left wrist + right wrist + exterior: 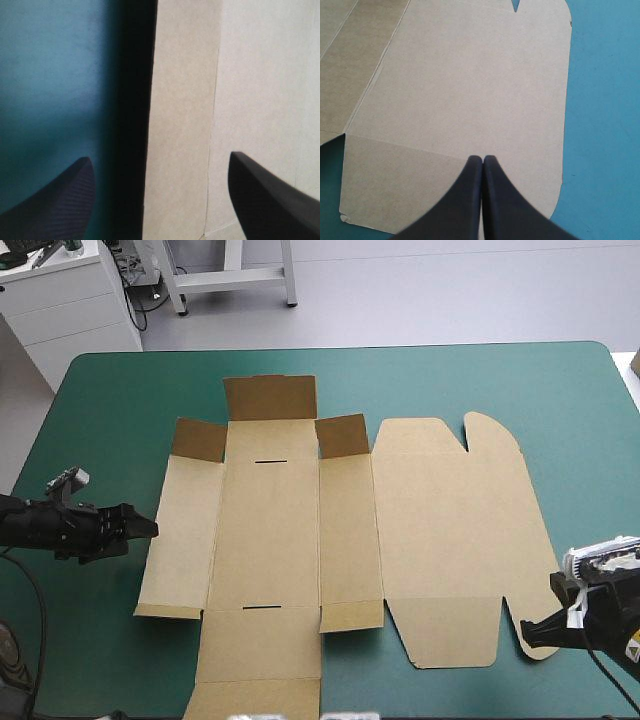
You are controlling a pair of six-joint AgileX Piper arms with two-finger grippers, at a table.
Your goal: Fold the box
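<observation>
Now our left gripper [161, 156] stands spread at the box [265, 540] edge, our right gripper [483, 158] pressed together, empty; we risk shoving it aside.

The table [500, 380] is covered in teal-green, and the brown box [450, 530] is laid on it as a cut sheet, spread almost flat across the middle. Three short flaps [270, 398] at its far side are seen tilted up, darker than the rest.

Left tool [148, 529] and right tool [528, 634] are black fins.
</observation>
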